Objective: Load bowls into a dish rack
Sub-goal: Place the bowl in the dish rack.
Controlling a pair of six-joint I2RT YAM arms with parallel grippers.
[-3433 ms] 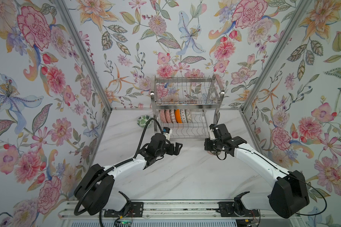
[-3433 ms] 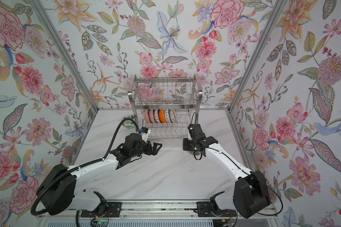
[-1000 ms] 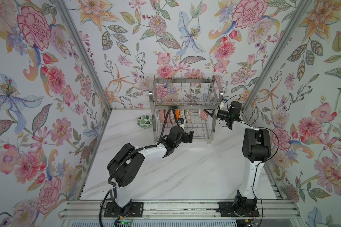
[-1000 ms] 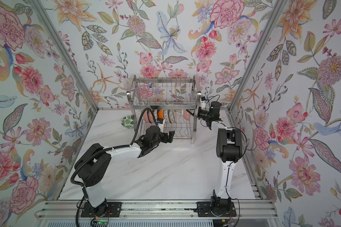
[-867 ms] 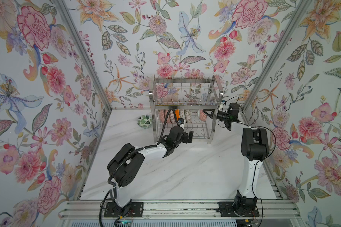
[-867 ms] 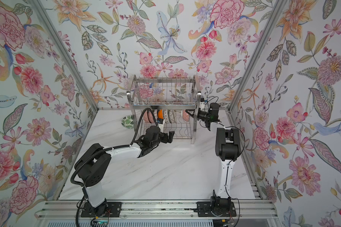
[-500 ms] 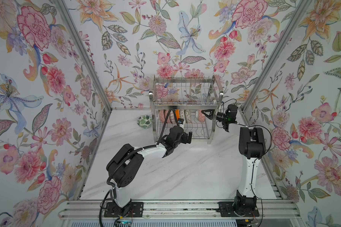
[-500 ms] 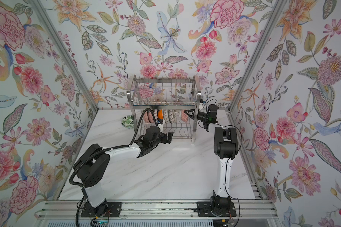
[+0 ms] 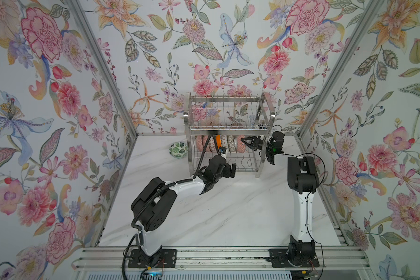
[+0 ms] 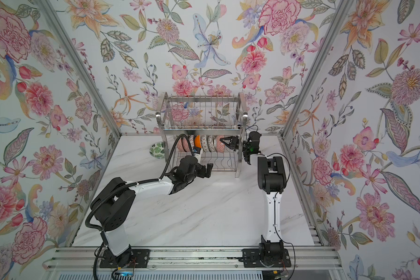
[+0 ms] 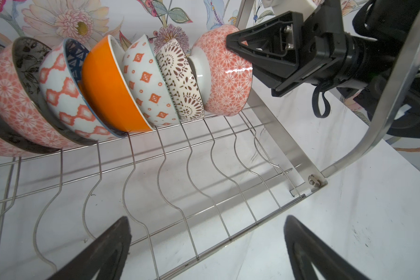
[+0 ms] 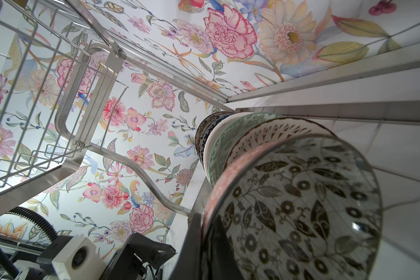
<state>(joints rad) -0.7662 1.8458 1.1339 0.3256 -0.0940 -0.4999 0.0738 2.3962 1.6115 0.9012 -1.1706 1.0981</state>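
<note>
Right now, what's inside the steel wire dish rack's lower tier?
At least seven colourful ceramic bowls stand on edge; the right end effector grips the pink floral end bowl. Each hides most of the next; the row's far end is partly hidden.

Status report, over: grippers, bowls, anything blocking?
Left gripper open, empty. Right gripper shut on pink bowl in dish rack. Green leaf bowl on table. Nothing blocking.

Right hand (image 10: pixel 224 141) sits at the dish rack's (image 10: pixel 201 97) end bowl (image 10: pixel 218 148).

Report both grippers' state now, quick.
Left gripper: open, holding nothing.
Right gripper: shut on the rim of the pink-patterned bowl at the end of the row.
</note>
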